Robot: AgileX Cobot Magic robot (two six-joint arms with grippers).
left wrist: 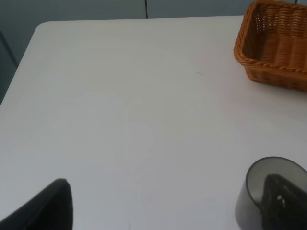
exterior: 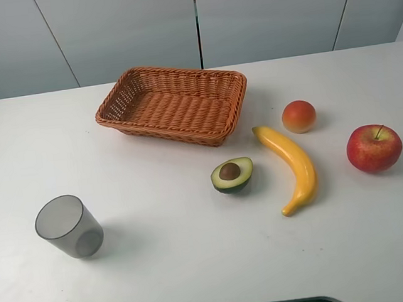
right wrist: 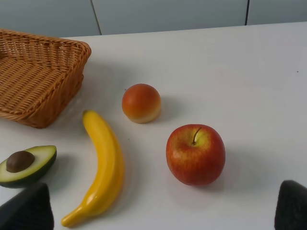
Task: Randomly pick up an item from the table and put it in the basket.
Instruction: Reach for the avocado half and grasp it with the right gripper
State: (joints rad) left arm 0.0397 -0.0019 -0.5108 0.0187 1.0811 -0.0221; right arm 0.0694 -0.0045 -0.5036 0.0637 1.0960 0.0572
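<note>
The halved avocado (exterior: 232, 174) lies flesh up on the white table (exterior: 198, 265), in front of the wicker basket (exterior: 173, 104), which holds nothing. It also shows in the right wrist view (right wrist: 26, 164), close to one fingertip (right wrist: 26, 209). My right gripper (right wrist: 158, 213) is open and holds nothing, well above the table near the fruit. My left gripper (left wrist: 165, 211) is open and holds nothing, with one finger (left wrist: 283, 201) in front of the grey cup (left wrist: 268, 191). Neither arm shows in the exterior high view.
A yellow banana (exterior: 292, 164) lies just right of the avocado. A small orange-red fruit (exterior: 299, 116) and a red apple (exterior: 374, 148) sit further right. The grey translucent cup (exterior: 69, 226) stands at the front left. The basket's corner shows in the left wrist view (left wrist: 273, 45).
</note>
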